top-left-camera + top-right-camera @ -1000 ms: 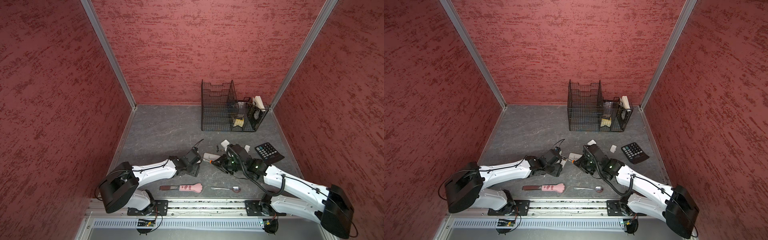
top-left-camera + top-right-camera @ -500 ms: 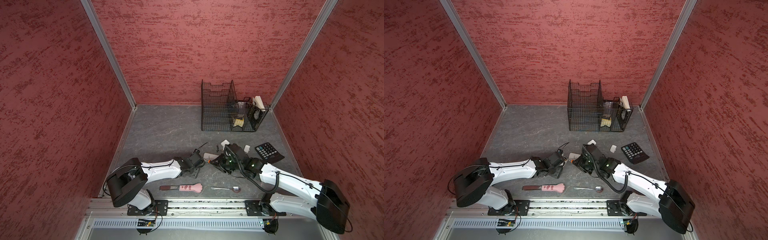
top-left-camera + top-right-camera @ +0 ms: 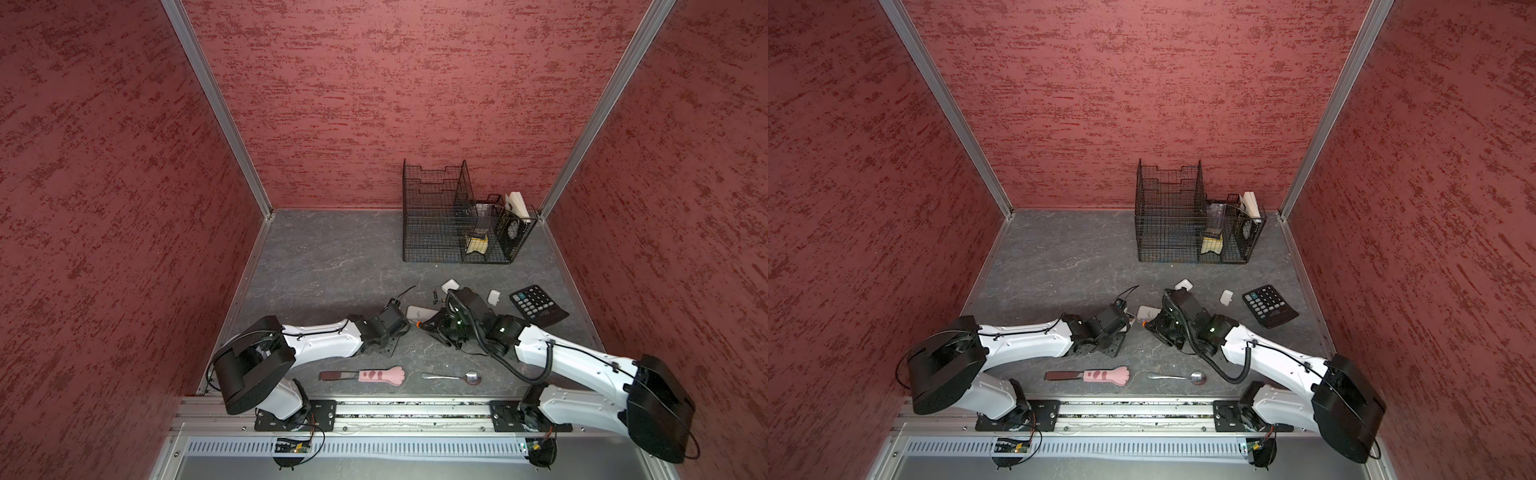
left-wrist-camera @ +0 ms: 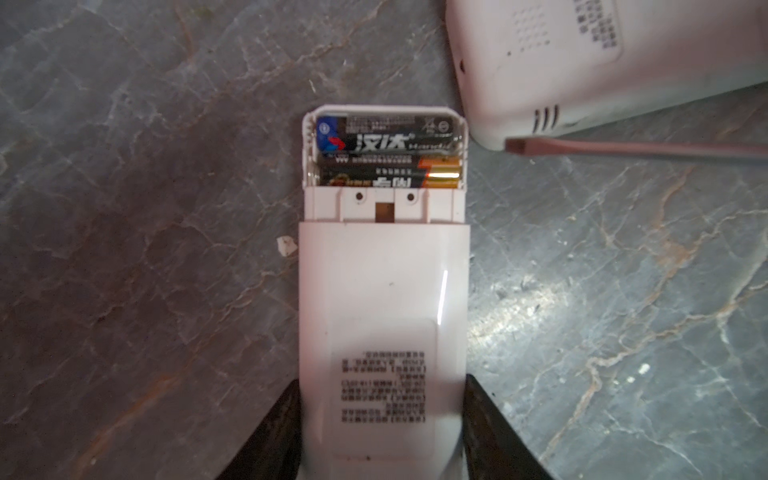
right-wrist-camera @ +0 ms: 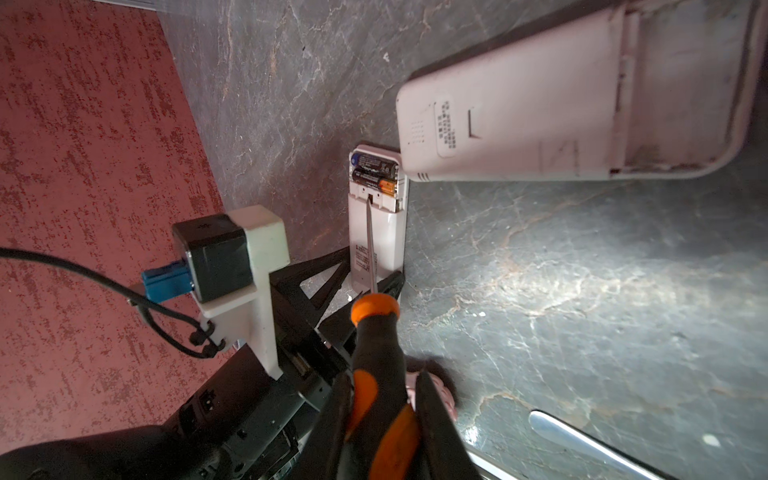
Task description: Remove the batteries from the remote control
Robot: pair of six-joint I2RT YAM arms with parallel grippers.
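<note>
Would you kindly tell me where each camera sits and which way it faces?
Top views: high above the base rail, looking down at the table and wire basket; left arm and right arm show whole.
Left wrist: on the left arm, looking along the left gripper at the small remote between its fingers.
Right wrist: on the right arm, looking along the right gripper and its screwdriver.
Shared: both wrist views show the batteries and large remote.
</note>
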